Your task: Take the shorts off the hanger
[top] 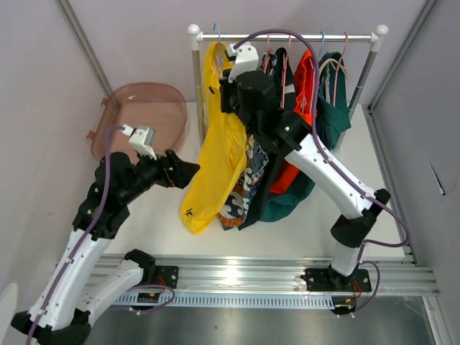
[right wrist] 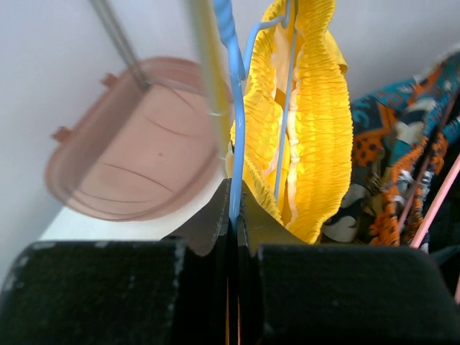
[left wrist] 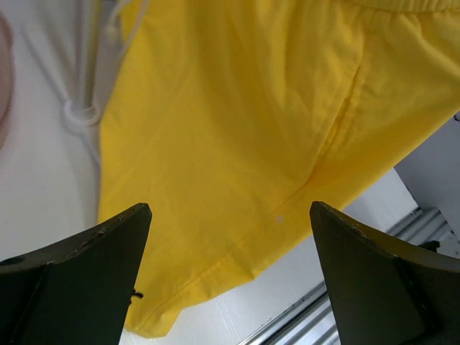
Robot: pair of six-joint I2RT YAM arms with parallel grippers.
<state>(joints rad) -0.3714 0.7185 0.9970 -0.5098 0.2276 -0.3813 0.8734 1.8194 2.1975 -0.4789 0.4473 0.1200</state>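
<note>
Top external view: five shorts hang on hangers from a rail (top: 287,36) at the upper centre of the frame. From left to right they are yellow shorts (top: 215,151), patterned shorts (top: 241,198), dark shorts (top: 260,188), orange-red shorts (top: 307,79) and teal shorts (top: 334,108). All are on the rack and crowded together, their hems above the white worktop (top: 158,230). A translucent pink tub (top: 140,115) sits at upper left by the wall, apart from the rack; its pink floor shows through. Right wrist view: the right fingers (right wrist: 208,223) are pressed together on the wire of the blue hanger (right wrist: 231,108), which carries the gathered yellow waistband; the tub lies behind at the left of the frame. Left wrist view: the left fingers (left wrist: 79,273) stand wide apart at the lower corners of the frame and hold nothing, with the lower part of the yellow shorts filling the space beyond them. I cannot tell whether they touch the cloth.
</note>
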